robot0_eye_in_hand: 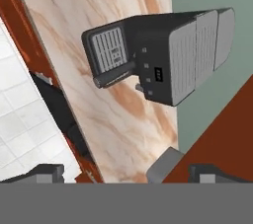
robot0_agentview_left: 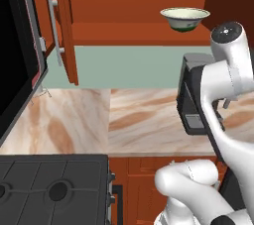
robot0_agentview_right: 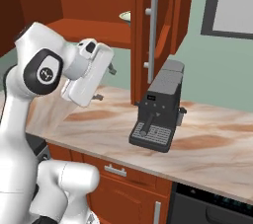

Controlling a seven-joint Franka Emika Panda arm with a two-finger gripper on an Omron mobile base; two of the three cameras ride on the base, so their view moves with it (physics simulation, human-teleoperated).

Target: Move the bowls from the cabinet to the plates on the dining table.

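A cream bowl (robot0_agentview_left: 184, 19) with a green band near its foot stands upright on the shelf of the open red-brown cabinet (robot0_agentview_left: 124, 33). In the right base view only its rim (robot0_agentview_right: 125, 17) peeks out past the open cabinet door (robot0_agentview_right: 141, 35). My gripper (robot0_agentview_right: 105, 84) hangs open over the counter, below and in front of the cabinet shelf. Its fingertips (robot0_eye_in_hand: 47, 172) stand wide apart with nothing between them. The plates and the dining table are out of view.
A black coffee machine (robot0_agentview_right: 158, 114) stands on the marble-look counter (robot0_agentview_left: 144, 120) under the cabinet, close to my gripper. The cabinet's left door (robot0_agentview_left: 62, 26) stands open. A dark stove top (robot0_agentview_left: 49, 184) lies at the front left, beside a black panel (robot0_agentview_left: 17, 45).
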